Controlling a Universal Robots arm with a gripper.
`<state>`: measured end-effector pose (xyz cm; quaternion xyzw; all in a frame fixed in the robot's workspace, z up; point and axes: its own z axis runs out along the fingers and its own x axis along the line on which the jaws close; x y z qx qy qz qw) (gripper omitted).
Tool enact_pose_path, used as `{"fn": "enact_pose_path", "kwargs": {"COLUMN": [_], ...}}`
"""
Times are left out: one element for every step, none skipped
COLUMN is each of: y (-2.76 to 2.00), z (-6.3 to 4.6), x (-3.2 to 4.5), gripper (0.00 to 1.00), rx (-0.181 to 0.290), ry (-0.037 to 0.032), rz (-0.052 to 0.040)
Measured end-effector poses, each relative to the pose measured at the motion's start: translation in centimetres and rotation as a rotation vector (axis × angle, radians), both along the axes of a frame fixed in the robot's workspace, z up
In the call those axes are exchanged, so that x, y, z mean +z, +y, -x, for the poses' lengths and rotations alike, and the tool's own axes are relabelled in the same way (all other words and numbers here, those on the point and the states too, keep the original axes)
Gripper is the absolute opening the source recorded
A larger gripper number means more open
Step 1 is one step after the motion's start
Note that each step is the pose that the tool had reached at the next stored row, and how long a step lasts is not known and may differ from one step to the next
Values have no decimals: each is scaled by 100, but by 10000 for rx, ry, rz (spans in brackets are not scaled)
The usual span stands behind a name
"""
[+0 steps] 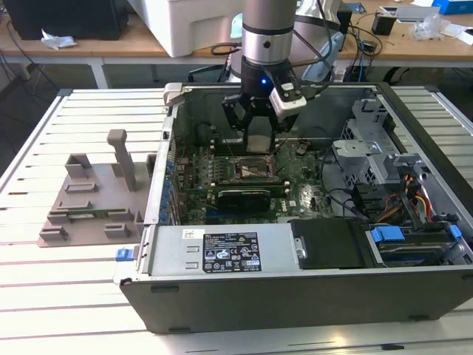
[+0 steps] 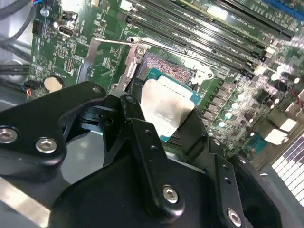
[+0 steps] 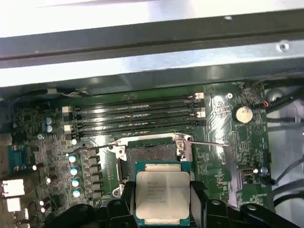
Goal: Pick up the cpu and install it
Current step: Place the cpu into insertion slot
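Note:
The cpu (image 3: 162,194), a small square chip with a pale silver top on a green edge, is held flat between the black fingers (image 3: 126,195) of my gripper (image 3: 162,202). It hangs just above the motherboard, beside the open black-framed socket (image 3: 147,154), whose metal lever (image 3: 204,141) is swung out. In the second wrist view the cpu (image 2: 166,107) sits partly over the socket (image 2: 167,72), with the gripper (image 2: 166,116) shut on its two sides. In the exterior view the gripper (image 1: 255,144) reaches down into the open computer case (image 1: 295,296), over the socket (image 1: 253,168).
Four memory slots (image 3: 137,114) run along the socket's far side. A coin battery (image 3: 243,113) and cables (image 3: 280,102) lie near the case wall. In the exterior view a drive cage (image 1: 369,140) stands at the right and a grey fixture (image 1: 92,196) on the table at the left.

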<state>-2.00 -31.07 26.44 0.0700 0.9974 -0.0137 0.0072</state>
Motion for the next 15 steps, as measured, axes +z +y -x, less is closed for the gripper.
{"fn": "enact_pose_path", "kwargs": {"y": [0, 0, 0, 0, 0, 0, 0, 0, 0, 0, 0, 0, 0, 0, 0], "z": [0, 0, 0, 0, 0, 0, 0, 0, 0, 0, 0, 0, 0, 0, 0], "x": [-1, -2, -2, -3, -3, -3, -3, -4, -4, -4, -4, -4, -4, -4, -4], "gripper": [55, 55, 55, 55, 55, 55, 55, 55, 55, 55, 55, 55, 55, 55, 55], "rx": [-522, -888, -1290, -1814, -2267, -2625, -3001, -3125, -3246, -3458, -3587, -3682, -3884, -3989, -4127], "ry": [0, 0, 0, 0, 0, 0, 0, 0, 0, 0, 0, 0, 0, 0, 0], "rz": [0, 1, 2, 3, 4, 5, 8, 8, 8, 8, 8, 8, 8, 8, 8]}}
